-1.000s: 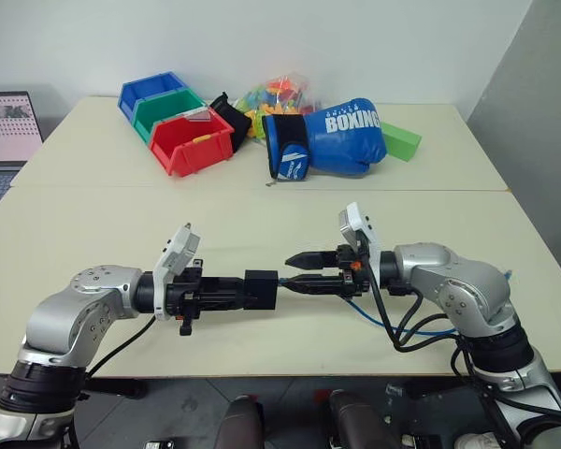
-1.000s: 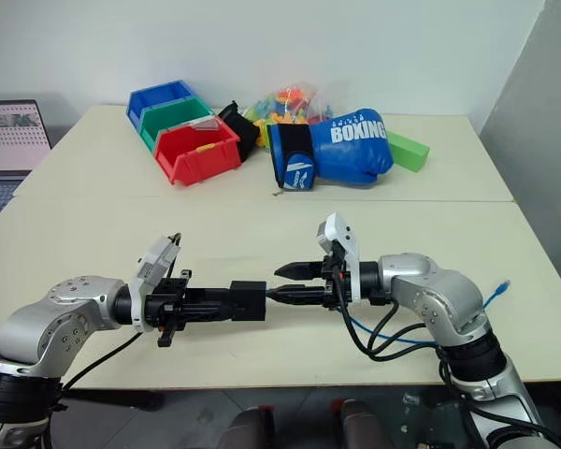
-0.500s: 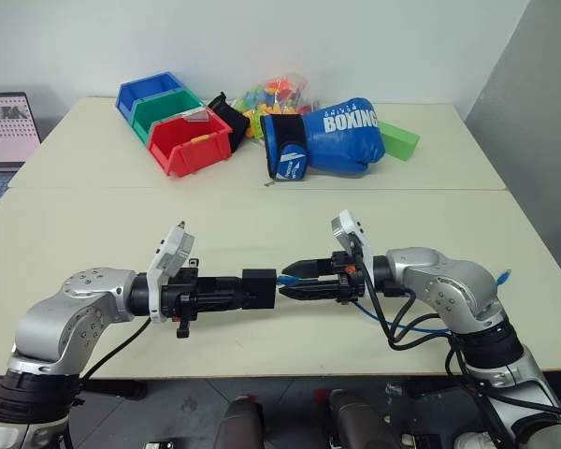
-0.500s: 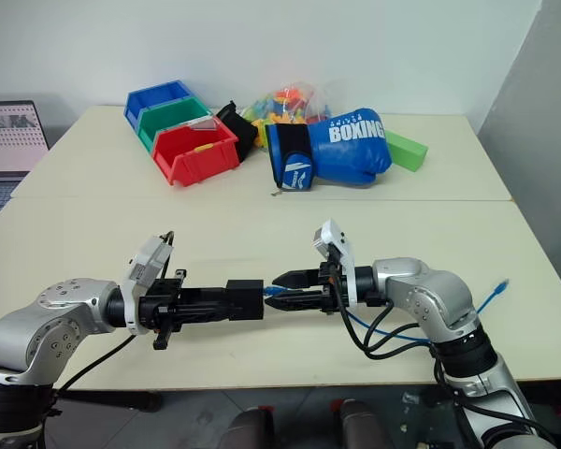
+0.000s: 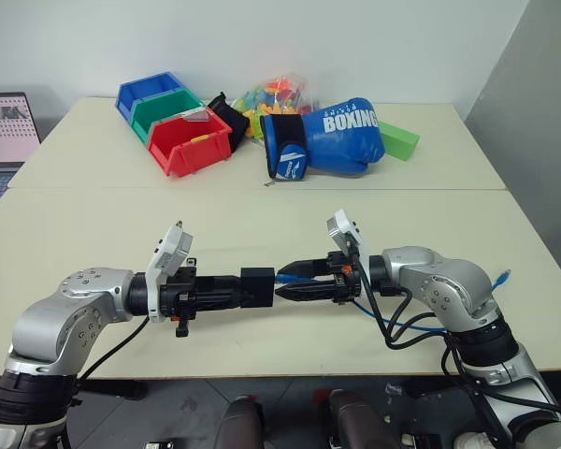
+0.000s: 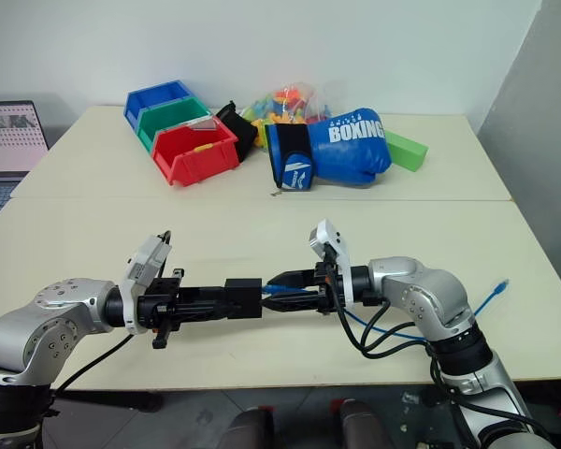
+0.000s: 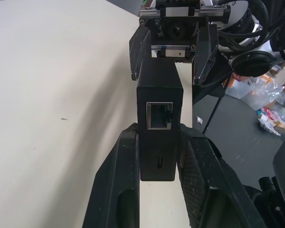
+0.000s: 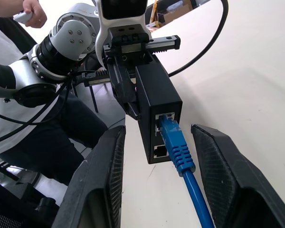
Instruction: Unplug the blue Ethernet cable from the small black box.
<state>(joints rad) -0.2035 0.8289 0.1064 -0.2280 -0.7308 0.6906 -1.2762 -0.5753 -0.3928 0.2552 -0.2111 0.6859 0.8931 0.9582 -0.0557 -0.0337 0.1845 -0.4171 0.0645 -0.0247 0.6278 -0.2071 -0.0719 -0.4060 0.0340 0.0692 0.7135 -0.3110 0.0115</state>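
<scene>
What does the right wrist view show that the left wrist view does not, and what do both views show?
Right wrist view: the blue Ethernet cable, with its plug in a port of the small black box, between the open fingers of the right gripper; also a person's hand.

Left wrist view: an empty port on the opposite face of the box, and a bare stretch of the table.

Both: the box, clamped by the left gripper, and the table.

Both arms reach level toward each other, left hand [image 5: 226,291] clamped shut, right hand [image 5: 294,281] apparently parted.
</scene>
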